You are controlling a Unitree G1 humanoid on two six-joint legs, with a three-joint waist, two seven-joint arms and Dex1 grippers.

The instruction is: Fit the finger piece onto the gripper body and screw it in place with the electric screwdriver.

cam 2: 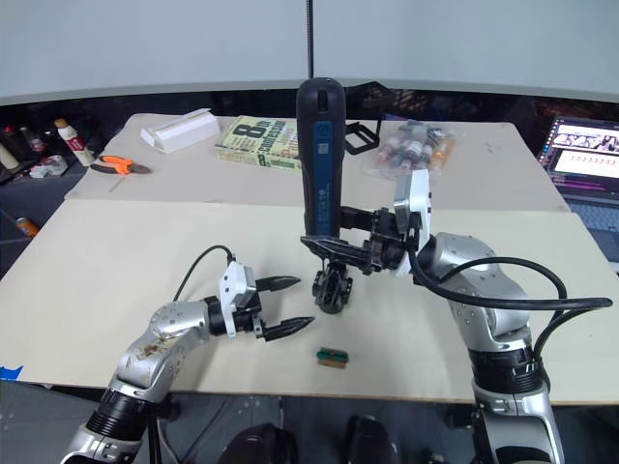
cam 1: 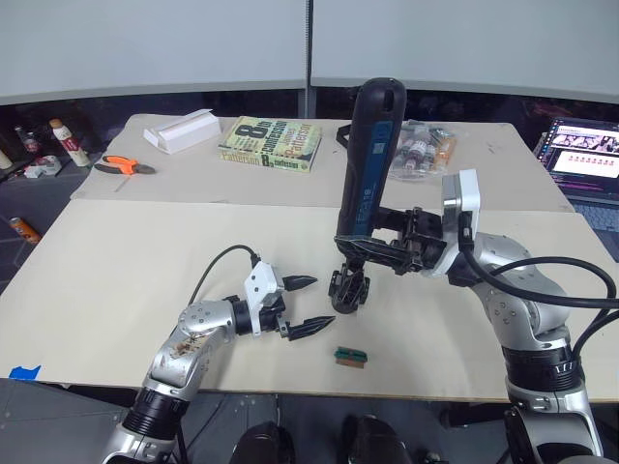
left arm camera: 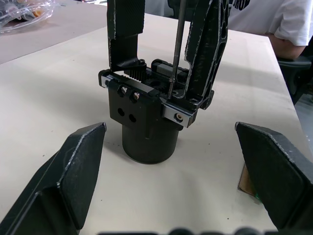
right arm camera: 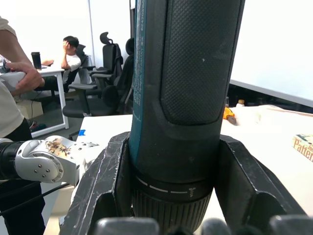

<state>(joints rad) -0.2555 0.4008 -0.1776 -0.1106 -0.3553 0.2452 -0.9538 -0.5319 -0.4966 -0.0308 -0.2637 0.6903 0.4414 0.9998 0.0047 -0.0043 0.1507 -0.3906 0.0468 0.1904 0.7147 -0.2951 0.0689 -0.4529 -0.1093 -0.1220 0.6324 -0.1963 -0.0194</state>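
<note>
Tall, top-heavy electric screwdriver (cam 1: 368, 164) clamped low in right gripper (cam 1: 392, 253), bit on rigid gripper body (cam 1: 348, 288); left gripper (cam 1: 308, 304) spread wide, empty.

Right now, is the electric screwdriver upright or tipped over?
Upright. The right gripper clamps the electric screwdriver near its lower end, butt high, with the thin bit pointing down into the gripper body.

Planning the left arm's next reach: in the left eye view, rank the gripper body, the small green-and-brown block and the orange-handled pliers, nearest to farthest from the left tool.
1. Gripper body, just ahead of the open left tool.
2. Green-and-brown block, toward the near table edge; nearly as close.
3. Orange-handled pliers, far back left.
</note>
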